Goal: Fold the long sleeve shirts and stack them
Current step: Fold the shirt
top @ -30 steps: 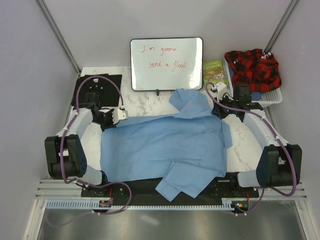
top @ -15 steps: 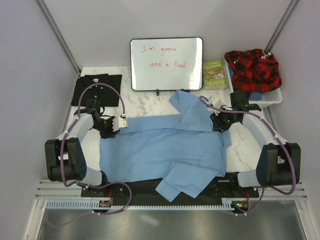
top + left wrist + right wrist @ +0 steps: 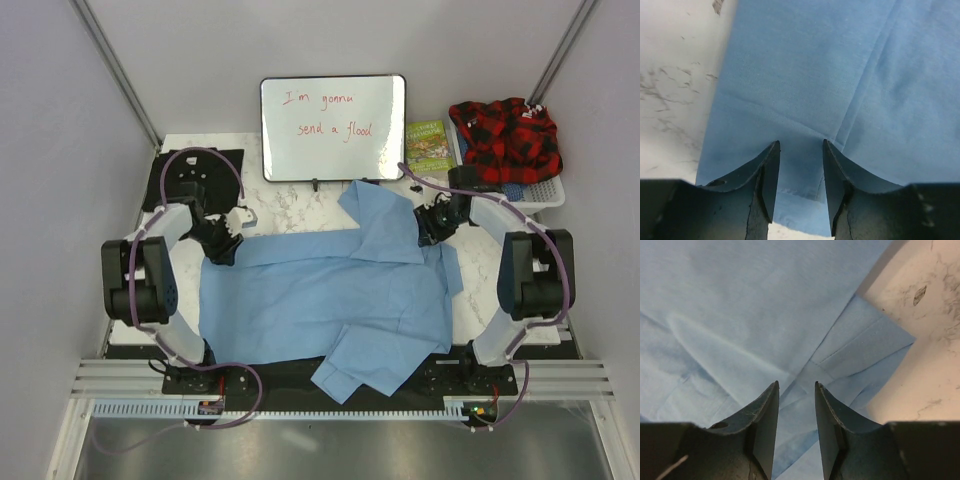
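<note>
The light blue shirt (image 3: 320, 295) lies lengthwise left to right. The left gripper (image 3: 801, 145) hangs over its far-left edge and the right gripper (image 3: 796, 386) over its far-right, both spread and empty.

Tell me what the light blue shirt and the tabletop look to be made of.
Light blue collared shirt: thin woven cloth, likely cotton or a blend, matte. It lies in soft creases, with stitched seams showing in the wrist views. White veined tabletop: marble look with grey veins, smooth. Could be real stone or printed laminate; cannot tell.
</note>
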You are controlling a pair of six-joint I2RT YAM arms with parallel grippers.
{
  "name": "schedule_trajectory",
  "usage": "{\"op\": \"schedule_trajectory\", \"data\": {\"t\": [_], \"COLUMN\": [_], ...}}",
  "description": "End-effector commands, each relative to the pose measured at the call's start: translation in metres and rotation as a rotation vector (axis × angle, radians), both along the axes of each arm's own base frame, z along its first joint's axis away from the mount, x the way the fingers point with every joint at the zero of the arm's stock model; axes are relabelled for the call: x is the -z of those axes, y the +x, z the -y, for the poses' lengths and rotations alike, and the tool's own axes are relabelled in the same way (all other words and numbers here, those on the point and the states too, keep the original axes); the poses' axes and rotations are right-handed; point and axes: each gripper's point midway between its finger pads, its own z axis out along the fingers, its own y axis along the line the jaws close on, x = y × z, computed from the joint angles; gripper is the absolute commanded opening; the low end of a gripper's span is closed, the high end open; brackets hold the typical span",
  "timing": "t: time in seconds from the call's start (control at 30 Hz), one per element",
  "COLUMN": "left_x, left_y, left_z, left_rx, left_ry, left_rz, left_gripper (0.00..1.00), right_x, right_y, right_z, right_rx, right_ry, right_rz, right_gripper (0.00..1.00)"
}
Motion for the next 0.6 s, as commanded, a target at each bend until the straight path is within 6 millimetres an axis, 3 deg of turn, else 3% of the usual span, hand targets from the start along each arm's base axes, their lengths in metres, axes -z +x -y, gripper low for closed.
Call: {"op": "schedule_trajectory", "data": {"t": [0.0,0.13,0.3,0.4,0.47,0.5,0.53,0.57], "left_x": [0.031,0.045,0.054,0.042,0.027,0.023,0.016,0.005], "left_y": [0.008,0.027,0.057,0.075,0.081,0.081,0.082,0.079], "left_z": [-0.008,-0.010,0.000,0.005,0.005,0.007,0.009,0.012], "left_rx": [-0.142,-0.193,-0.217,-0.237,-0.212,-0.208,-0.193,-0.177], "left_ry": [0.051,0.067,0.078,0.053,0.046,0.039,0.028,0.012], "left_rz": [-0.088,-0.111,-0.104,-0.071,-0.026,-0.016,-0.006,0.000], "left_gripper": [0.46,0.43,0.40,0.39,0.40,0.41,0.43,0.45], "right_x": [0.020,0.043,0.047,0.032,0.002,-0.009,-0.039,-0.051], "right_y": [0.025,0.045,0.076,0.084,0.088,0.083,0.092,0.098], "right_z": [0.009,0.020,0.033,0.031,0.022,0.014,0.000,-0.004], "right_rx": [0.087,0.114,0.142,0.094,0.066,0.051,0.043,0.048], "right_ry": [-0.058,-0.110,-0.148,-0.136,-0.084,-0.046,0.022,0.040], "right_rz": [-0.002,-0.026,0.004,0.033,0.075,0.062,0.117,0.143], "right_gripper": [0.42,0.40,0.40,0.40,0.41,0.46,0.49,0.53]}}
